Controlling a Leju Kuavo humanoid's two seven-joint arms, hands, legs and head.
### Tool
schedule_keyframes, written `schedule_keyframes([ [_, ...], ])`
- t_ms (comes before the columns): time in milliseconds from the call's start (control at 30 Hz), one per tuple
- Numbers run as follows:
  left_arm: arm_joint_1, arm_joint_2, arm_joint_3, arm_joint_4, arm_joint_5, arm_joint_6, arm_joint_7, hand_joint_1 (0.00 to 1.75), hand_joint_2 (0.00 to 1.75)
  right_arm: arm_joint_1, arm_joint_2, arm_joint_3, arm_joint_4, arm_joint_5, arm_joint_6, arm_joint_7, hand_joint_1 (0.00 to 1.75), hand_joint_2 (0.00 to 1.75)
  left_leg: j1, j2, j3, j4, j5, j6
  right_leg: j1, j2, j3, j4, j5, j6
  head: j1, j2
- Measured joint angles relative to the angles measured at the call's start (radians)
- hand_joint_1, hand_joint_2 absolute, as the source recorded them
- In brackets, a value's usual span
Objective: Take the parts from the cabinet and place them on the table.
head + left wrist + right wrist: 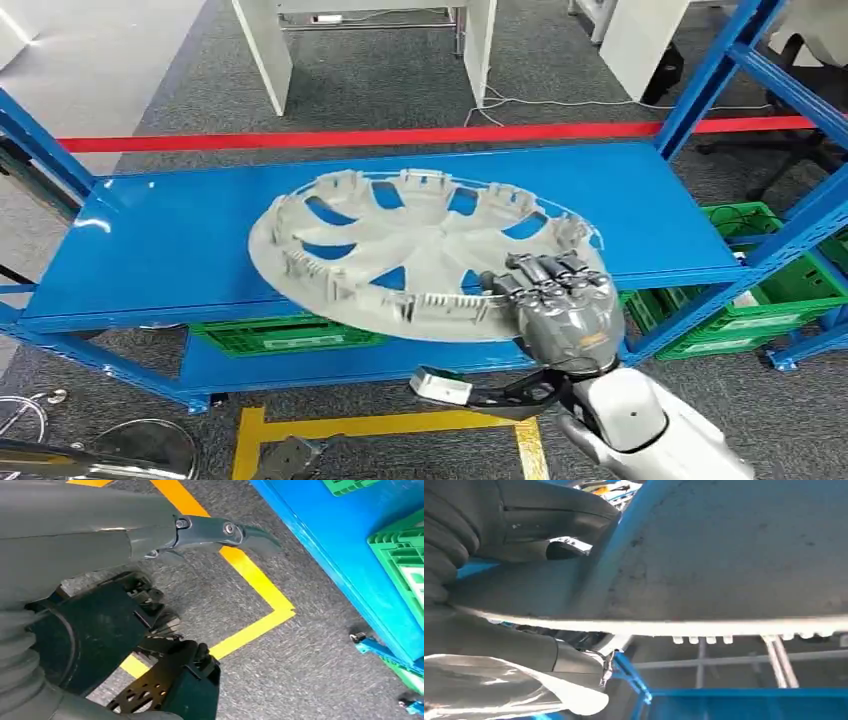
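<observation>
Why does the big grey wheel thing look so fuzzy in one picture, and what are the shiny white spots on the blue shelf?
In the right wrist view the wheel cover sits so close to the camera that it blurs. In the head view it is sharp, gripped at its rim by the right hand, and the white spots on the blue shelf are glare from lights. The left wrist view is fairly crisp, with the left hand over the floor.

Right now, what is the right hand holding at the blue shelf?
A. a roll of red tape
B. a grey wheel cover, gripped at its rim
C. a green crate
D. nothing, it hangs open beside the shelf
B. In the head view the right hand grips the near rim of the grey wheel cover, which sits tilted over the blue shelf; the green crates stay on the level below.
</observation>
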Motion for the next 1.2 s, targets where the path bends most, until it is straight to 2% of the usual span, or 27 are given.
schedule_keyframes([
  [33,0.000,0.001,0.000,0.001,0.000,0.000,-0.001,0.00,1.75,0.009,0.008,-0.015,-0.009,0.000,0.000,-0.020,1.75,1.75,-0.003,0.000,-0.003,0.009,-0.003,0.004,-0.005,0.000,0.000,-0.004,0.004,0.006,0.001,0.000],
  [133,-0.001,0.002,0.002,0.004,0.003,0.001,-0.001,0.00,1.75,0.036,0.039,-0.055,-0.039,0.000,0.000,-0.073,1.75,1.75,-0.004,0.000,-0.006,0.011,-0.003,0.010,-0.006,0.000,-0.002,-0.003,0.006,0.010,0.000,0.000],
  [200,-0.003,0.002,0.002,0.004,0.006,0.008,-0.001,0.00,1.75,0.052,0.059,-0.078,-0.068,0.000,0.000,-0.112,1.75,1.75,-0.005,0.001,-0.004,-0.011,0.016,0.027,-0.003,0.002,0.002,-0.010,0.016,0.023,-0.001,0.000],
  [233,-0.005,0.000,0.003,0.005,0.009,0.011,-0.001,0.00,1.75,0.061,0.064,-0.091,-0.079,0.000,0.000,-0.126,1.75,1.75,0.003,0.010,0.007,-0.026,0.029,0.030,-0.005,-0.001,-0.013,-0.002,-0.008,0.022,0.000,0.000],
  [267,-0.007,0.000,0.004,0.004,0.010,0.012,-0.002,0.00,1.75,0.064,0.072,-0.100,-0.091,0.001,0.000,-0.139,1.75,1.75,0.005,0.009,0.005,-0.034,0.035,0.040,-0.003,0.000,-0.029,0.036,-0.044,0.022,0.005,0.000],
  [333,-0.010,-0.001,0.006,0.005,0.011,0.014,-0.002,0.00,1.75,0.074,0.083,-0.112,-0.108,0.000,0.000,-0.148,1.75,1.75,0.005,0.011,-0.006,-0.031,0.036,0.041,-0.007,0.000,-0.094,0.197,-0.123,0.027,0.009,0.000],
  [367,-0.009,-0.001,0.006,0.005,0.011,0.014,-0.002,0.00,1.75,0.083,0.086,-0.119,-0.115,0.000,0.000,-0.151,1.75,1.75,0.005,0.012,-0.011,-0.027,0.037,0.040,-0.008,0.000,-0.121,0.264,-0.145,0.031,0.009,0.000],
  [400,-0.009,-0.001,0.006,0.005,0.011,0.014,-0.002,0.00,1.75,0.088,0.089,-0.123,-0.119,0.000,0.000,-0.151,1.75,1.75,0.006,0.012,-0.015,-0.024,0.038,0.039,-0.010,0.000,-0.130,0.287,-0.144,0.035,0.009,0.000],
  [433,-0.009,-0.001,0.006,0.005,0.011,0.014,-0.002,0.00,1.75,0.092,0.089,-0.126,-0.122,0.000,0.000,-0.152,1.75,1.75,0.008,0.013,-0.021,-0.017,0.039,0.036,-0.014,-0.001,-0.117,0.267,-0.117,0.040,0.009,0.000],
  [467,-0.010,-0.002,0.006,0.005,0.011,0.014,-0.002,0.00,1.75,0.095,0.091,-0.130,-0.124,0.000,0.000,-0.153,1.75,1.75,0.012,0.013,-0.028,-0.008,0.038,0.033,-0.019,-0.002,-0.083,0.204,-0.073,0.045,0.009,0.000],
  [500,-0.011,-0.003,0.007,0.005,0.011,0.014,-0.002,0.00,1.75,0.097,0.093,-0.132,-0.128,0.000,0.000,-0.154,1.75,1.75,0.017,0.012,-0.036,0.004,0.035,0.026,-0.024,-0.003,-0.035,0.110,-0.027,0.051,0.010,0.000],
  [533,-0.011,-0.003,0.008,0.005,0.011,0.015,-0.002,0.00,1.75,0.097,0.093,-0.134,-0.132,0.000,0.000,-0.155,1.75,1.75,0.021,0.012,-0.045,0.020,0.031,0.015,-0.027,-0.004,0.001,0.033,-0.025,0.062,0.010,0.000],
  [567,-0.011,0.002,0.011,0.005,0.011,0.020,-0.001,0.00,1.75,0.097,0.094,-0.134,-0.134,0.000,0.000,-0.160,1.75,1.75,0.014,0.010,-0.058,0.027,0.032,0.004,-0.017,-0.001,0.021,0.030,-0.038,0.058,0.019,0.000],
  [600,-0.011,-0.002,0.011,0.005,0.011,0.021,-0.001,0.00,1.75,0.101,0.095,-0.136,-0.141,0.000,0.000,-0.162,1.75,1.75,0.012,0.010,-0.063,0.034,0.035,-0.002,-0.017,0.005,0.002,0.040,-0.027,0.039,0.020,0.000],
  [700,-0.009,-0.001,0.016,0.006,0.011,0.027,0.000,0.00,1.75,0.111,0.098,-0.143,-0.159,0.000,0.000,-0.170,1.75,1.75,0.013,0.009,-0.072,0.036,0.052,-0.018,-0.016,0.005,-0.015,0.048,-0.023,0.021,0.017,0.000],
  [733,-0.010,-0.001,0.018,0.007,0.010,0.028,-0.001,0.00,1.75,0.113,0.098,-0.144,-0.164,0.000,0.000,-0.175,1.75,1.75,0.017,0.010,-0.078,0.045,0.033,-0.021,-0.019,-0.001,-0.023,0.046,-0.014,0.006,0.015,0.000],
  [767,-0.010,-0.001,0.020,0.007,0.010,0.029,-0.001,0.00,1.75,0.117,0.098,-0.146,-0.173,0.001,0.001,-0.183,1.75,1.75,0.017,0.012,-0.091,0.077,-0.011,-0.023,-0.017,-0.001,-0.032,0.046,-0.007,-0.005,0.010,0.000],
  [800,-0.011,-0.001,0.021,0.007,0.008,0.029,-0.001,0.00,1.75,0.122,0.099,-0.149,-0.185,0.001,0.001,-0.193,1.75,1.75,0.016,0.012,-0.110,0.141,-0.066,-0.025,-0.015,-0.003,-0.042,0.046,0.000,-0.013,0.006,0.000],
  [867,-0.011,-0.002,0.021,0.007,0.002,0.027,-0.001,0.00,1.75,0.139,0.101,-0.157,-0.208,0.000,0.001,-0.211,1.75,1.75,0.016,0.012,-0.148,0.301,-0.157,-0.026,-0.007,-0.007,-0.064,0.048,0.016,-0.021,0.005,0.000],
  [900,-0.011,-0.002,0.021,0.007,0.002,0.027,-0.001,0.00,1.75,0.145,0.101,-0.158,-0.215,0.001,0.001,-0.216,1.75,1.75,0.015,0.012,-0.148,0.340,-0.166,-0.023,-0.003,-0.007,-0.072,0.048,0.023,-0.023,0.005,0.000],
  [933,-0.011,-0.002,0.022,0.007,0.002,0.027,-0.001,0.00,1.75,0.149,0.101,-0.159,-0.221,0.001,0.001,-0.217,1.75,1.75,0.012,0.012,-0.131,0.337,-0.149,-0.018,0.001,-0.007,-0.082,0.048,0.030,-0.024,0.005,0.000],
  [967,-0.011,-0.002,0.022,0.007,0.002,0.026,-0.001,0.00,1.75,0.152,0.101,-0.161,-0.225,0.001,0.001,-0.218,1.75,1.75,0.009,0.012,-0.098,0.297,-0.118,-0.009,0.005,-0.007,-0.091,0.048,0.038,-0.025,0.005,0.000],
  [1033,-0.014,-0.002,0.023,0.007,0.002,0.026,-0.001,0.00,1.75,0.157,0.101,-0.166,-0.235,0.001,0.001,-0.220,1.75,1.75,-0.005,0.012,0.012,0.126,-0.055,0.020,0.012,-0.006,-0.106,0.048,0.053,-0.025,0.005,0.000],
  [1067,-0.017,0.000,0.024,0.007,0.001,0.027,-0.001,0.00,1.75,0.159,0.101,-0.168,-0.241,0.001,0.001,-0.220,1.75,1.75,-0.012,0.012,0.054,0.048,-0.076,0.041,0.011,-0.006,-0.110,0.048,0.060,-0.023,0.006,0.000],
  [1100,-0.017,-0.001,0.024,0.007,-0.001,0.027,-0.002,0.00,1.75,0.160,0.102,-0.169,-0.246,0.001,0.001,-0.221,1.75,1.75,-0.012,0.012,0.075,0.010,-0.079,0.039,0.014,-0.006,-0.115,0.047,0.068,-0.017,0.008,0.000],
  [1133,-0.018,-0.002,0.024,0.007,-0.006,0.026,-0.002,0.00,1.75,0.165,0.104,-0.173,-0.252,0.001,0.000,-0.225,1.75,1.75,-0.018,0.011,0.070,0.010,-0.075,0.035,0.009,-0.008,-0.117,0.043,0.077,-0.008,0.005,0.000],
  [1200,-0.014,-0.003,0.022,0.007,-0.016,0.023,-0.002,0.00,1.75,0.179,0.107,-0.177,-0.270,0.000,0.000,-0.239,1.75,1.75,-0.022,0.010,0.063,0.004,-0.059,0.036,0.005,-0.008,-0.118,0.034,0.095,0.005,0.005,0.000],
])
